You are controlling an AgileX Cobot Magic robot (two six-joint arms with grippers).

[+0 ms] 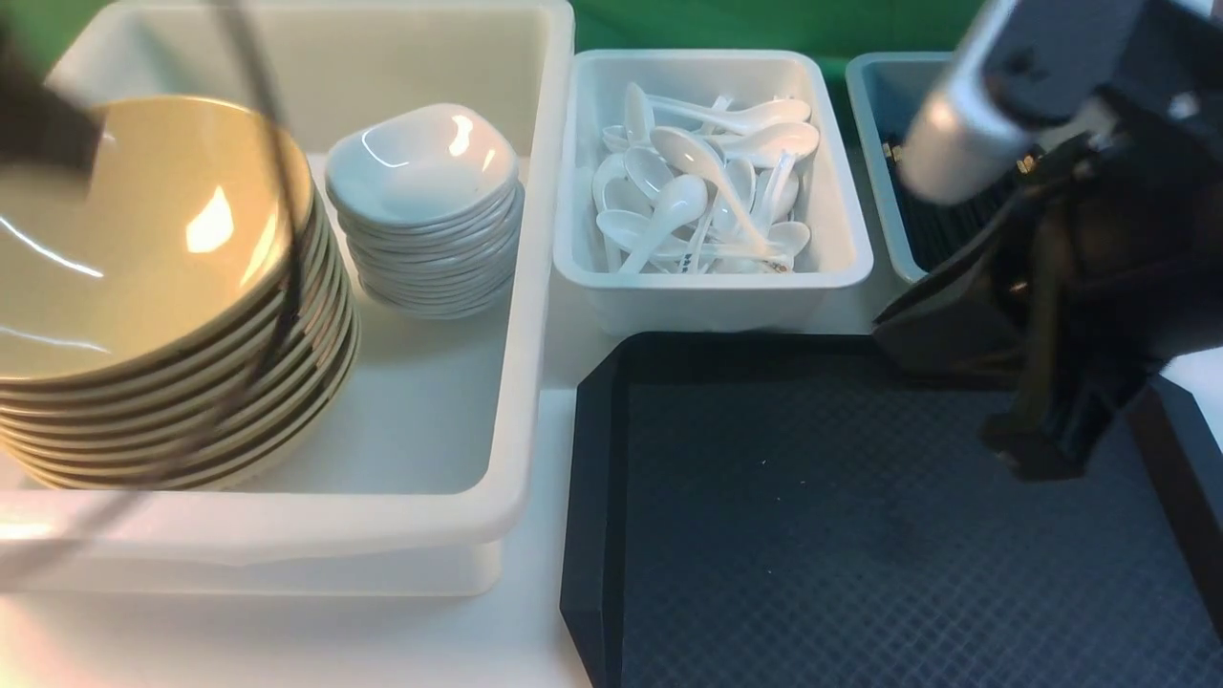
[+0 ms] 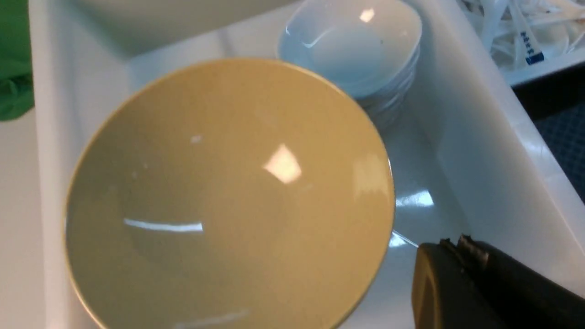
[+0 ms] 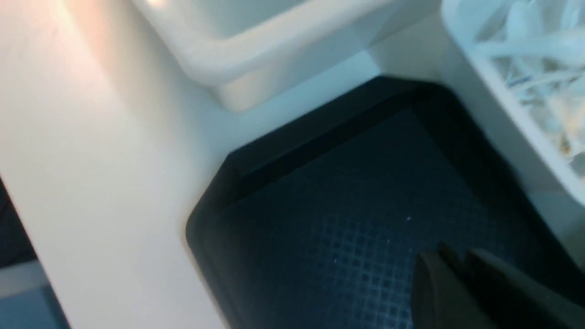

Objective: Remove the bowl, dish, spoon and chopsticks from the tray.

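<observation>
found the wide, glossy tan-yellow bowl (image 1: 143, 229) on top of a stack of like bowls, inside the large white plastic tub (image 1: 530, 287) at the left of the white desk (image 1: 287, 640). saw the small glossy white rounded-square dish (image 1: 420, 158) crowning a shorter stack just beside the bowls, in the same tub. picked out the short white glossy soup spoon (image 1: 688, 191) among a loose heap of its kind in the smaller white tub (image 1: 707, 287), right behind the tray. made out the thin black chopsticks (image 1: 941, 234) only dimly, in the grey-blue tub (image 1: 874, 162) at the far right, mostly hidden behind the right arm. noted the large black rectangular plastic tray (image 1: 592, 478) with cut corners in front of the two smaller tubs, with only its diamond-textured surface showing wherever the arm did not cover it. caught the left gripper (image 2: 459, 242) with jaws pressed together and holding nothing, over the floor of the large tub between bowl stack and tub wall. caught the right gripper (image 3: 457, 256) above the right part of the tray, jaws drawn narrow, practically together, with nothing seen between.
</observation>
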